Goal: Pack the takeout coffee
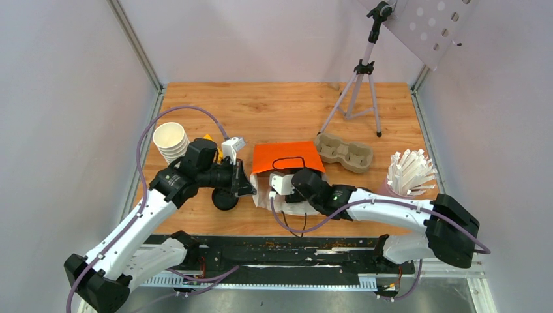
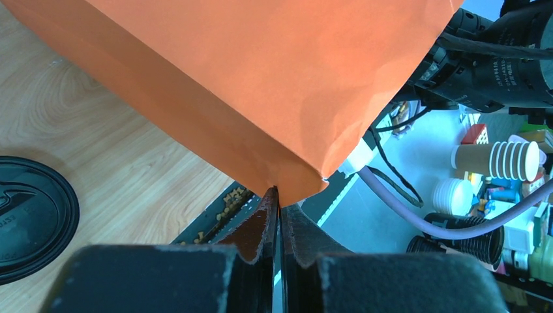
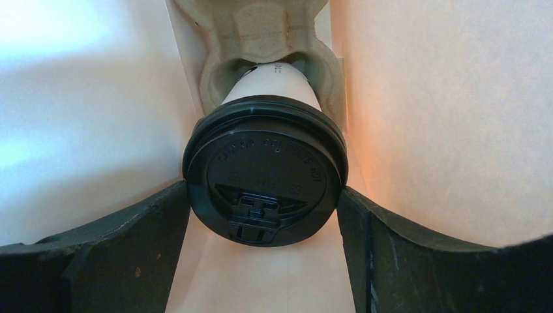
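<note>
Overhead view of a wooden counter (image 1: 261, 111) with two robot arms reaching in from 6 o'clock. An orange paper bag (image 1: 267, 160) lies on its side at the centre, its mouth facing 6 o'clock.

The left gripper (image 2: 278, 208) is clenched on the bag's edge, with a corner of orange paper pinched between its closed fingers. The right gripper (image 3: 264, 195) reaches inside the bag's mouth.

The takeout coffee (image 3: 264, 163) is inside the bag: a white cup with a black lid, its base seated in a pulp carrier (image 3: 261, 32) deeper in. The lid faces the right wrist camera. The right gripper's two dark fingers (image 3: 391, 254) stand wide, one at 9 o'clock and one at 3 o'clock of the lid, right against its rim. I cannot tell whether they are pressing it or have let go.

Around the bag on the counter:
- a stack of lidless white cups (image 1: 171, 140) at 9 o'clock
- a loose black lid (image 1: 225, 199) at 8 o'clock
- a spare pulp carrier (image 1: 343, 151) at 3 o'clock
- a holder of white sticks (image 1: 411, 173) further out at 3 o'clock
- a tripod (image 1: 358, 85) at 1 o'clock
</note>
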`<state>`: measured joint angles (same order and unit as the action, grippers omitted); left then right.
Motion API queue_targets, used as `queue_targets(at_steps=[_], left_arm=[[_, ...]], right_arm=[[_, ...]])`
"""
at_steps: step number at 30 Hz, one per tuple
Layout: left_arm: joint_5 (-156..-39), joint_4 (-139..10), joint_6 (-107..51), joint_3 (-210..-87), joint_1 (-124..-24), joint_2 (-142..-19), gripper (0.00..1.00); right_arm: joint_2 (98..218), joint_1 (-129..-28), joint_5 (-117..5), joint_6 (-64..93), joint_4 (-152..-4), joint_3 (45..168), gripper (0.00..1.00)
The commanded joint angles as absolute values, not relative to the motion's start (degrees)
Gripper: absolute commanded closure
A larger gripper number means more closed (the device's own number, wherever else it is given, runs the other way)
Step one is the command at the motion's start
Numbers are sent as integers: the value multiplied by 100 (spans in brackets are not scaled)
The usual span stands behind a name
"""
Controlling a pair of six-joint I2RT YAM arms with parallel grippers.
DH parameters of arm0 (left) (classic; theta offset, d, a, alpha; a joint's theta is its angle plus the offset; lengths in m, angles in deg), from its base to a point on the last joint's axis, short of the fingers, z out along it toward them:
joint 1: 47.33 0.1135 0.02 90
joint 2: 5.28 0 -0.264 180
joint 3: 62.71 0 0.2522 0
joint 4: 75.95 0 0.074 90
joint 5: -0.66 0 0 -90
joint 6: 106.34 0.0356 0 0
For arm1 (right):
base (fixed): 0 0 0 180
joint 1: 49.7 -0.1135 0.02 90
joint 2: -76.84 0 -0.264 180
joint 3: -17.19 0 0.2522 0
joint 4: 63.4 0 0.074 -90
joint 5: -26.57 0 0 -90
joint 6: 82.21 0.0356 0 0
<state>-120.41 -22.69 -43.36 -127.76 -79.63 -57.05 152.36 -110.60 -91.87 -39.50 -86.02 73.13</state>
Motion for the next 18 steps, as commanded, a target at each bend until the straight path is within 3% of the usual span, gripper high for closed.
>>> queue_targets(at_steps=[1, 13, 18], left_arm=[[-12134, -2514, -4399, -12874, -7987, -5705, 91], [-12125, -2516, -4403, -12944, -7994, -5764, 91], [-12138, -2517, -4445, -12973, -7993, -5770, 91]], right_arm=[[15086, -11008, -8921, -3824, -9147, 7564, 17], [14843, -11060, -8672, -3735, -9790, 8016, 1], [14839, -11072, -8592, -3615, -10233, 8339, 2]])
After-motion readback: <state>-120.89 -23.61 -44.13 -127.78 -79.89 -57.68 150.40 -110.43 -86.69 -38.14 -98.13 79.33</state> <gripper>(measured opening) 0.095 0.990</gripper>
